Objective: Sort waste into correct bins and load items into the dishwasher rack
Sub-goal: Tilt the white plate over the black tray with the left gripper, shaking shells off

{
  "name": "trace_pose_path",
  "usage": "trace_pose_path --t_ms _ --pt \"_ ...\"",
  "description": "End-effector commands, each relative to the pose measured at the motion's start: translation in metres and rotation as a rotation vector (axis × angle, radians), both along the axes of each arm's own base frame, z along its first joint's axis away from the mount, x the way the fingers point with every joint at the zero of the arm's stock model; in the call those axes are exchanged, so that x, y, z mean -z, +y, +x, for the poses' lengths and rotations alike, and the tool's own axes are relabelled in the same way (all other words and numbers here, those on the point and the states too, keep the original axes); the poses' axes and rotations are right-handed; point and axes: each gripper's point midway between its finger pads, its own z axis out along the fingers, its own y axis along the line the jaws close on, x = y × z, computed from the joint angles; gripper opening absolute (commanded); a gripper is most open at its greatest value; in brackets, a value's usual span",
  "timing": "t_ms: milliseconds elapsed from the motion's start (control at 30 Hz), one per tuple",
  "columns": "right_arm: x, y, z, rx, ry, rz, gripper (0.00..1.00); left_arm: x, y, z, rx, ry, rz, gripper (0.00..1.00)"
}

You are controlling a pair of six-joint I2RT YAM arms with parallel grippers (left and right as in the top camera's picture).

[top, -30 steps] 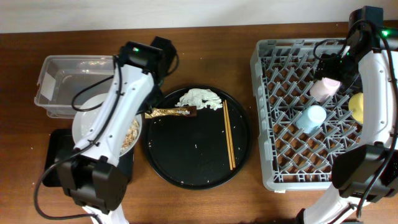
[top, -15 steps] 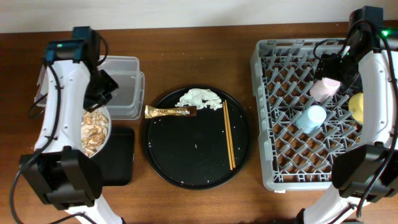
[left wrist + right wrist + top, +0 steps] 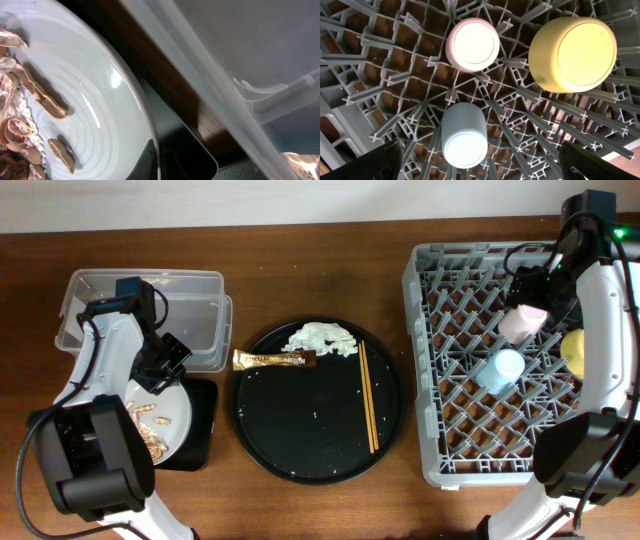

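The beige crumbly food scraps (image 3: 150,435) lay on the pale grey round plate (image 3: 172,405), on the side away from the left gripper (image 3: 165,358). Its jaws seemed clamped on the rim nearest the clear plastic rectangular tub (image 3: 195,290), just beside. The plate overhung the shallow black rectangular tray (image 3: 203,430). The right gripper (image 3: 535,283), jaws spread, hung well apart over the large square grey plastic rack (image 3: 420,380).

At the left claw (image 3: 163,365): glossy ridged plate (image 3: 105,100), clear smooth plastic tub (image 3: 260,45). Under the right claw (image 3: 528,288): matt grey plastic rack (image 3: 395,60).
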Motion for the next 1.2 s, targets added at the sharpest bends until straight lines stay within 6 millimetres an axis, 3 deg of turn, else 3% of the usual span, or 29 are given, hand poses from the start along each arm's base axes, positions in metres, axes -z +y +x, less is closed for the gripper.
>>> trace_pose_path --t_ms 0,267,467,600,833,1167 --pt "0.001 -0.003 0.0 0.014 0.003 -0.01 0.98 -0.015 -0.005 0.001 0.019 -0.047 -0.026 0.01" --pt "0.001 -0.003 0.0 0.014 0.003 -0.01 0.98 -0.075 -0.008 -0.003 0.035 -0.204 -0.017 0.01" --pt "0.001 -0.003 0.0 0.014 0.003 -0.01 0.98 -0.079 -0.009 0.004 0.037 -0.243 -0.02 0.02" --pt "0.001 -0.003 0.0 0.014 0.003 -0.01 0.98 -0.087 -0.019 0.021 0.082 -0.338 -0.144 0.02" --pt "0.001 -0.003 0.0 0.014 0.003 -0.01 0.98 -0.093 0.009 0.011 0.044 -0.379 -0.263 0.01" --pt "0.001 -0.003 0.0 0.014 0.003 -0.01 0.98 -0.106 0.016 0.007 0.046 -0.456 -0.403 0.01"
